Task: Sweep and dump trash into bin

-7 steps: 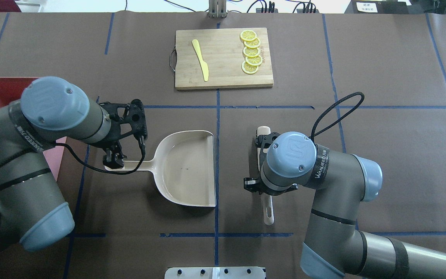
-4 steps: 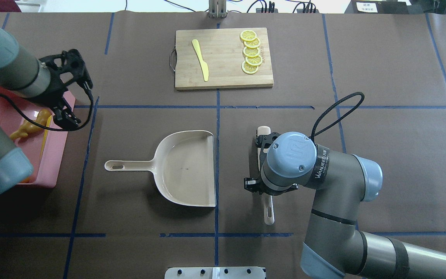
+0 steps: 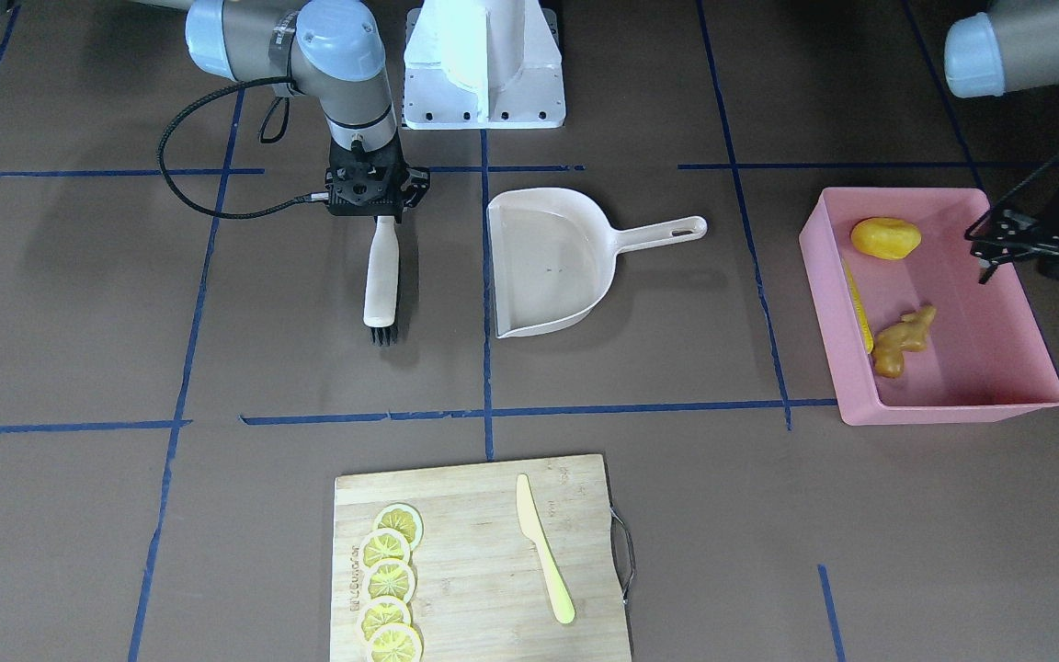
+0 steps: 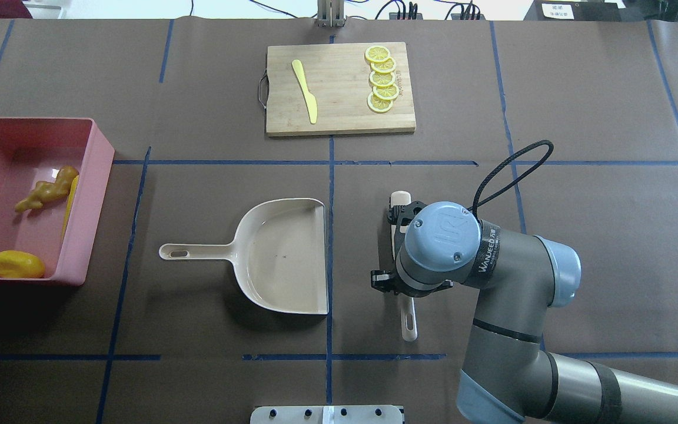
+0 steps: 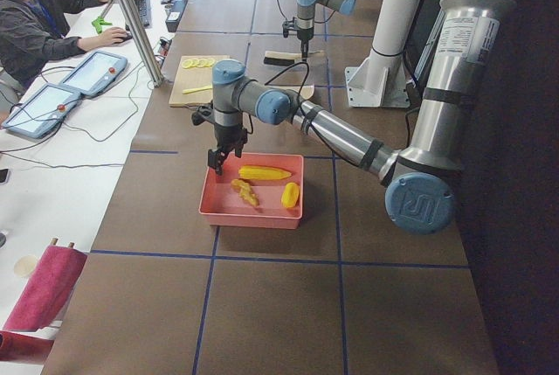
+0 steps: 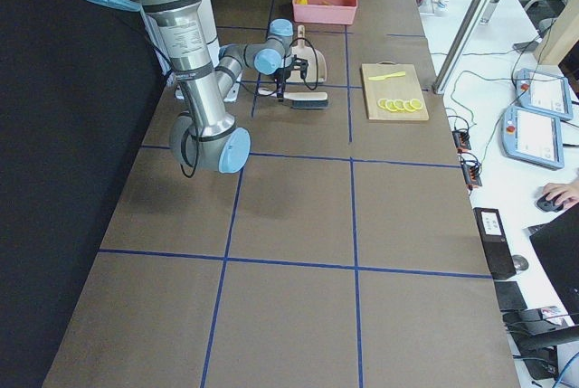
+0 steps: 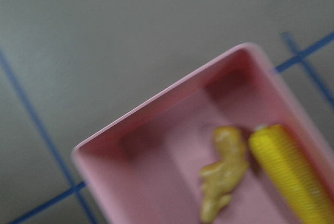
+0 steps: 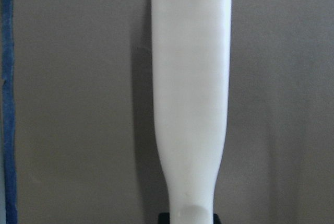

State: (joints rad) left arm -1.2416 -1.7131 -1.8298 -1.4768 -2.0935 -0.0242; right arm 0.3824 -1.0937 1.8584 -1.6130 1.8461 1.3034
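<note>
The pink bin (image 4: 95,200) stands at the table's left end. In it lie the corn cob (image 4: 70,203), the ginger root (image 4: 45,191) and the potato-like lump (image 4: 16,264), which also show in the front view: corn cob (image 3: 858,308), ginger root (image 3: 902,342), lump (image 3: 885,237). My left gripper (image 3: 1007,253) hangs open and empty over the bin's far side. The beige dustpan (image 4: 283,256) lies empty mid-table. My right gripper (image 3: 375,210) is shut on the handle of the white brush (image 3: 381,276), which lies flat on the table.
A wooden cutting board (image 4: 339,112) with lemon slices (image 4: 382,78) and a pale yellow knife (image 4: 305,91) sits at the far middle. An operator (image 5: 39,21) sits beyond the table's far edge. A white mount (image 3: 483,60) stands at my base.
My left arm has left the dustpan handle and swung left past the bin, almost out of the overhead view, uncovering the bin. The dustpan stays put. The right arm has not moved.
</note>
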